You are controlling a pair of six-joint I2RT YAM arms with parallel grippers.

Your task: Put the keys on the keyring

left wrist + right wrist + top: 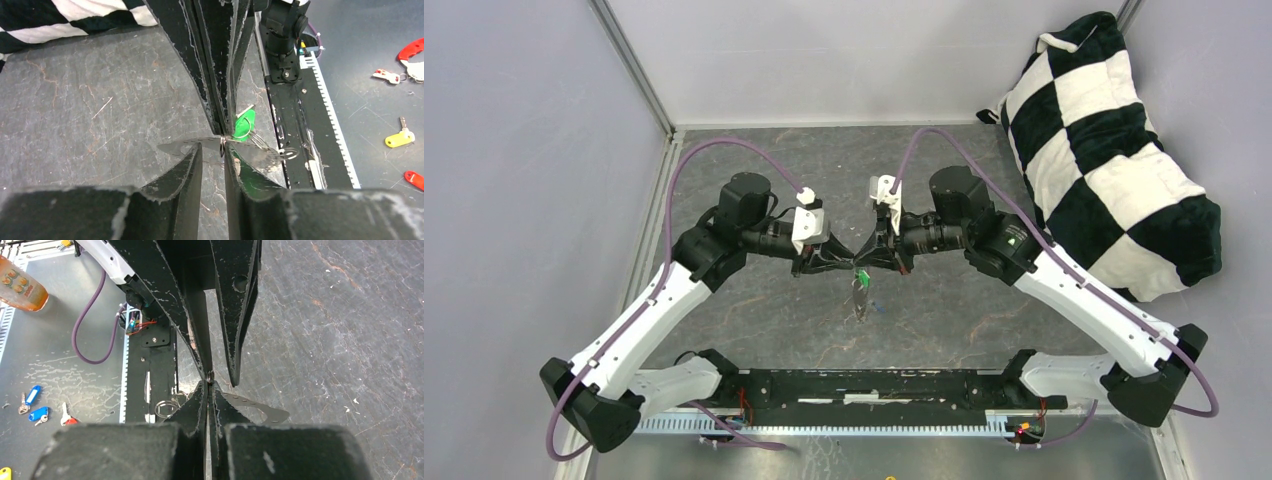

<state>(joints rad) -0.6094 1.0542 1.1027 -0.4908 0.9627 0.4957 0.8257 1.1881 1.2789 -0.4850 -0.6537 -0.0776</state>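
Right gripper (207,386) pinched shut on what looks like the keyring (221,141); left gripper (212,148) slightly parted. Green key (245,122) hangs threaded; second key not yet on.

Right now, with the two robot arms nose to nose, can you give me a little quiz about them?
1. True or false: the right arm's jaws are wide open.
2. What colour is the key dangling under the jaws? A purple, B green, C white.
3. What pattern is on the big cushion at the back?
Key: 1 false, they are shut on a small ring. 2 B. 3 black and white checks.
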